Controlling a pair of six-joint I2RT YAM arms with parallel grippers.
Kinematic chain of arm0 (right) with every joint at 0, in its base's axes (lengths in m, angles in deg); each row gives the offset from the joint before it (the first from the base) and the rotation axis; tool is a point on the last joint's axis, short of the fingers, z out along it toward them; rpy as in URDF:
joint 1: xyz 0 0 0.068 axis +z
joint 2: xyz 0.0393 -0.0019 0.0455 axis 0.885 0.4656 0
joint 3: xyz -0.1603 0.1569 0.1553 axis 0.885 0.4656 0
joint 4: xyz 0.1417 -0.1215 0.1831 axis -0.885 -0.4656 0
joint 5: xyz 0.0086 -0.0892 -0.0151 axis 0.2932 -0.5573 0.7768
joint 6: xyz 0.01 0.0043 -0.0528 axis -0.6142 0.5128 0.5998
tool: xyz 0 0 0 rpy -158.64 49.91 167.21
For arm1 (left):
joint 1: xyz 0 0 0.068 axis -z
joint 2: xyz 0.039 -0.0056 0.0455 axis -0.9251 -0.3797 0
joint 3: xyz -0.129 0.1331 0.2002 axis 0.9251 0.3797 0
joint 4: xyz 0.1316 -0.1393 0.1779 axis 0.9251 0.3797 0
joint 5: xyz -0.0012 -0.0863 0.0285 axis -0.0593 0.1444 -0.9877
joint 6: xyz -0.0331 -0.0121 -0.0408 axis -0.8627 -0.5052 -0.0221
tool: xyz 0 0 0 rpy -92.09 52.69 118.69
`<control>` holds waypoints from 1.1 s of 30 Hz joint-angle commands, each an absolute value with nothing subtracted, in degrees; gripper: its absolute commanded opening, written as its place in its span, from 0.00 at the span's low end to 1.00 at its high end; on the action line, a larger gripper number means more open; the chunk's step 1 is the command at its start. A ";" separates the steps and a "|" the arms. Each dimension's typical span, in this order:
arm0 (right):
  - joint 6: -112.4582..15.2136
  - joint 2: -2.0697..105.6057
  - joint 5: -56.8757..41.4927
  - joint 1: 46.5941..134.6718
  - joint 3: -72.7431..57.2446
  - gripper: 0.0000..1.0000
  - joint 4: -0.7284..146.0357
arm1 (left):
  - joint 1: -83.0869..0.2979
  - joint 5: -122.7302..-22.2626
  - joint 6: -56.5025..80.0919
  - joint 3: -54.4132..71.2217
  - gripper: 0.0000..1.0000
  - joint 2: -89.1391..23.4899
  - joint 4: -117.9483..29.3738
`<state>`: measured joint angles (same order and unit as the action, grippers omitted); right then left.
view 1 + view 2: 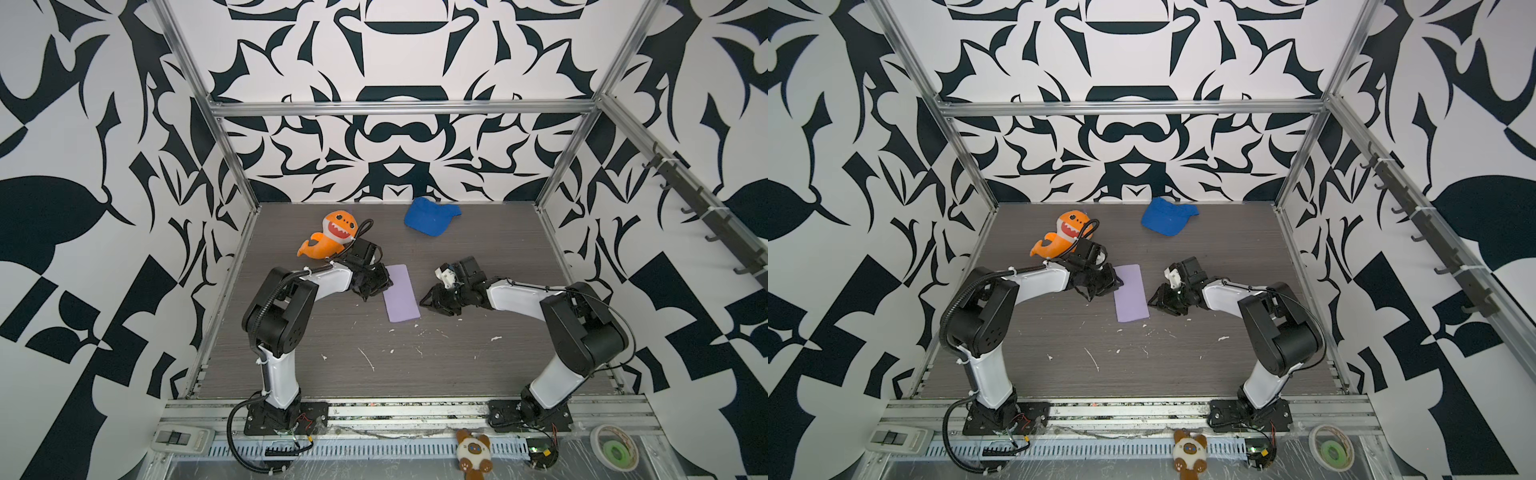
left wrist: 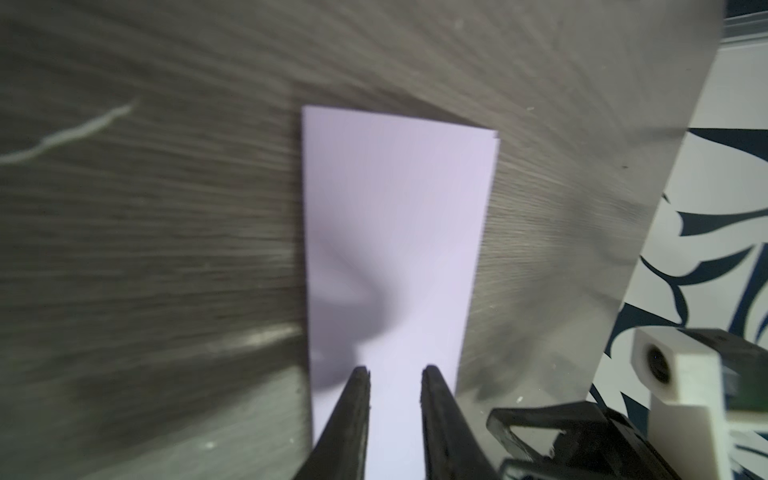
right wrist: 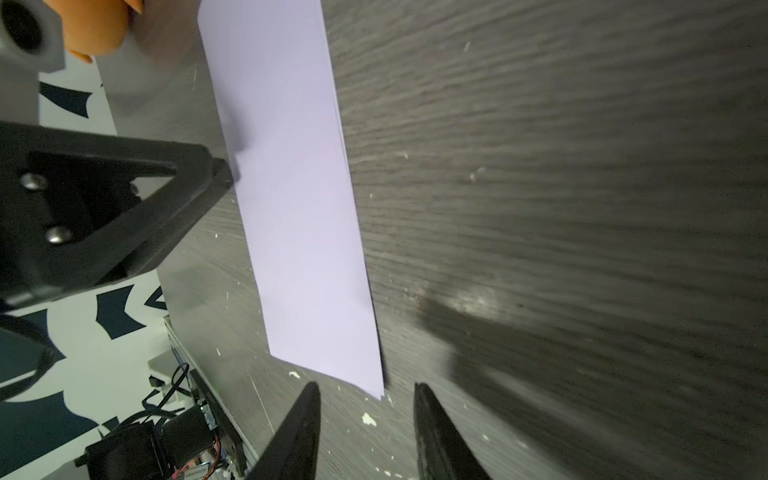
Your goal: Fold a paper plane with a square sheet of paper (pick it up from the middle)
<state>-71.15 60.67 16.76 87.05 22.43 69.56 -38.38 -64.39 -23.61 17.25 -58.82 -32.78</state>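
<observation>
Lying flat: paper point(image 1: 401, 293) | left fingers point(image 2: 353, 415) over it | right fingers point(image 3: 301, 432) near corner

Black-and-white patterned walls point(image 1: 399, 62) framed by aluminium rails point(image 1: 399, 109) enclose a grey wood-grain counter point(image 1: 498, 232), scuffed with white flecks point(image 1: 368, 359) toward its front edge.

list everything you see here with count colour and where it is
paper: 1, lavender, folded narrow, table middle
plush shark: 1, orange, far left
cap: 1, blue, far edge
small plush toy: 1, brown-white, front rail
tape roll: 1, white, front right
switch box: 1, white, front left
table: 1, grey wood
left gripper: 1, black, open over paper
right gripper: 1, black, open beside paper
</observation>
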 commanded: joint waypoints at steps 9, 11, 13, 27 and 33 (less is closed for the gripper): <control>-71.63 63.85 22.24 88.33 20.52 0.36 70.59 | -38.24 -66.68 -24.20 18.41 0.23 -62.05 -29.35; -71.73 64.24 22.45 88.61 20.21 0.35 70.66 | -38.24 -66.75 -24.16 18.50 0.23 -62.31 -29.09; -71.81 64.67 22.75 88.76 19.99 0.35 70.75 | -38.24 -66.67 -24.13 18.44 0.23 -62.56 -29.08; -75.28 64.36 25.49 89.23 21.26 0.33 76.88 | -38.24 -67.02 -24.17 18.19 0.23 -63.45 -28.55; -75.55 64.24 24.71 89.13 21.19 0.31 76.83 | -38.24 -66.88 -24.18 18.24 0.23 -63.68 -28.47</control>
